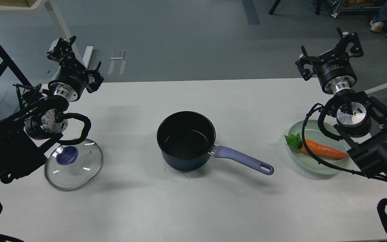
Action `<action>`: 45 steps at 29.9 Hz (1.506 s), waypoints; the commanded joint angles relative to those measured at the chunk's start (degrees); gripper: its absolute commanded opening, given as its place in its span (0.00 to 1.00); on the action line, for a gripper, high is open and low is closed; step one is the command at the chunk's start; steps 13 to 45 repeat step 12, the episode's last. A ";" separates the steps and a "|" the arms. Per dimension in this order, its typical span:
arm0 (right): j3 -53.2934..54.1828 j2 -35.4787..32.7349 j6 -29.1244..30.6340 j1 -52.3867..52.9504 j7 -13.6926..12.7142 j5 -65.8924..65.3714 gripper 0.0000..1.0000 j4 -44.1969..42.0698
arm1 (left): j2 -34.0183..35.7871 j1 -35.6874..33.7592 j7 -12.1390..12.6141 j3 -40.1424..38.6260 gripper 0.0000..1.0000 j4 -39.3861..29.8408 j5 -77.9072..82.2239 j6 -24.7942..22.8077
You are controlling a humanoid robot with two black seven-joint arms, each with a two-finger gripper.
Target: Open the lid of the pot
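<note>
- The lid (73, 164) lies flat on the white table (186, 208) at the near left, knob up, its glass showing the tabletop through it; the purple knob (67, 155) sits a little toward the lid's far-left side, and part of the left arm's dark body overlaps the lid's left edge in this view.
- The pot (186, 141) stands upright near the middle of the table, uncovered, its black inside in plain sight (nothing seen inside it). Its long purple handle (244, 160) points toward the near right, the hole at its end showing.
- Pot and lid are well apart, the lid to the pot's left.
- At the right a pale green glass plate (302, 160) rests on the table with a carrot (324, 151) lying across it, leaves toward the left; a black cable of the right arm crosses in front of it.
- The left gripper (79, 72) hangs over the table's far left edge, clear of the lid and holding nothing; its fingers are too dark and tangled to say how far they are spread.
- The right gripper (328, 52) is raised beyond the table's far right edge, fingers spread apart, empty.
</note>
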 commanded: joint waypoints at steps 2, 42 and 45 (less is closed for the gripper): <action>0.33 0.42 0.17 -0.72 0.09 0.00 1.00 -0.09 | 0.10 0.36 -0.07 -0.35 1.00 -0.10 -0.04 -0.61; -0.73 0.51 0.17 -0.72 0.01 -0.26 1.00 -0.35 | -0.34 2.21 -0.25 -2.99 1.00 -0.80 -0.30 -0.52; -0.73 0.51 0.17 -0.72 0.01 -0.26 1.00 -0.35 | -0.34 2.21 -0.25 -2.99 1.00 -0.80 -0.30 -0.52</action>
